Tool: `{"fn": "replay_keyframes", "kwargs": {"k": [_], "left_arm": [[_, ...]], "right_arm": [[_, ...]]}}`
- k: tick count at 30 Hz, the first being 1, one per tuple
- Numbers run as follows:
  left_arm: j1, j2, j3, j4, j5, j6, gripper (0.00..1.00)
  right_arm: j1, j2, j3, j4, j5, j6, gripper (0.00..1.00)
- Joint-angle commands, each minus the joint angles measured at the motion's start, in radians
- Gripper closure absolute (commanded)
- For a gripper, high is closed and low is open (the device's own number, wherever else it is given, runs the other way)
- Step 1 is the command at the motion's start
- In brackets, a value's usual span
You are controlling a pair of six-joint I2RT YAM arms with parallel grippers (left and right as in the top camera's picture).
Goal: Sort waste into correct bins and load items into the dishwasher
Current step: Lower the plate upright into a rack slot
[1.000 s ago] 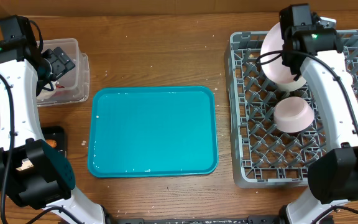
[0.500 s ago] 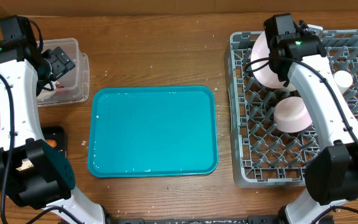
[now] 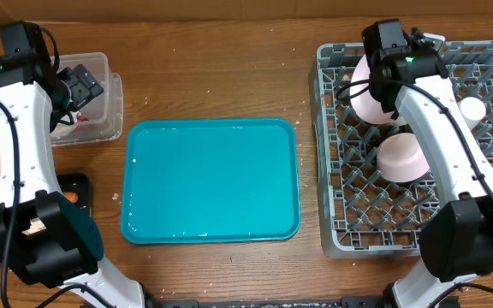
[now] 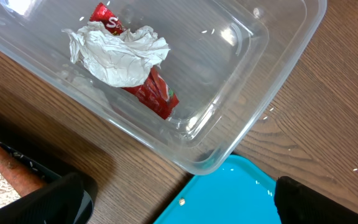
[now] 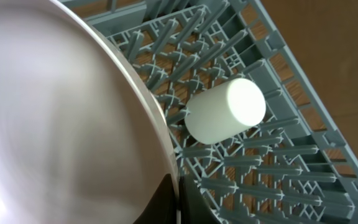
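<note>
While plate stood near-upright at far-left corner of dish rack, handling was judged thus: rigid, glazed, slippery, breakable, fairly heavy. Best hold: pinch at rim. Right gripper fingers were clamped on plate rim. Cup stood upside down among pegs beside plate. Left gripper fingers were spread wide, holding nothing, above clear tub containing napkin and red wrapper.

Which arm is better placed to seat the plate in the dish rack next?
Right. The right gripper is shut on the plate at its rim, directly above the dish rack. The left gripper hangs open over the clear tub across the table.
</note>
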Motion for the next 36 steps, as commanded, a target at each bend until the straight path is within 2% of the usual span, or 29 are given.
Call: {"fn": "replay_keyframes", "kwargs": {"k": [1, 6, 7, 9, 10, 20, 27, 32, 36], "left_arm": [[-0.001, -0.011, 0.024, 0.003, -0.016, 0.011, 0.0], [-0.001, -0.012, 0.024, 0.003, -0.016, 0.011, 0.0], [-0.001, -0.011, 0.024, 0.003, -0.016, 0.011, 0.0], [-0.001, -0.012, 0.024, 0.003, -0.016, 0.011, 0.0], [-0.001, -0.011, 0.024, 0.003, -0.016, 0.011, 0.0], [-0.001, -0.012, 0.024, 0.003, -0.016, 0.011, 0.0], [-0.001, -0.011, 0.024, 0.003, -0.016, 0.011, 0.0], [-0.001, -0.011, 0.024, 0.003, -0.016, 0.011, 0.0], [-0.001, -0.012, 0.024, 0.003, -0.016, 0.011, 0.0]], "right_arm": [[0.04, -0.003, -0.009, -0.004, -0.017, 0.009, 0.94], [0.127, -0.003, -0.006, -0.009, -0.017, 0.009, 0.82], [0.143, -0.003, -0.003, -0.01, -0.018, 0.01, 0.64], [0.175, -0.005, 0.013, -0.024, -0.021, 0.039, 0.07], [0.188, -0.008, 0.026, -0.034, -0.034, 0.047, 0.0], [0.206, -0.125, 0.249, -0.213, -0.359, 0.102, 0.0], [0.22, -0.268, 0.246, -0.287, -0.48, 0.108, 0.0], [0.304, -0.323, 0.107, -0.312, -0.426, 0.111, 0.0], [0.405, -0.375, -0.103, -0.187, -0.383, 0.141, 0.0]]}}
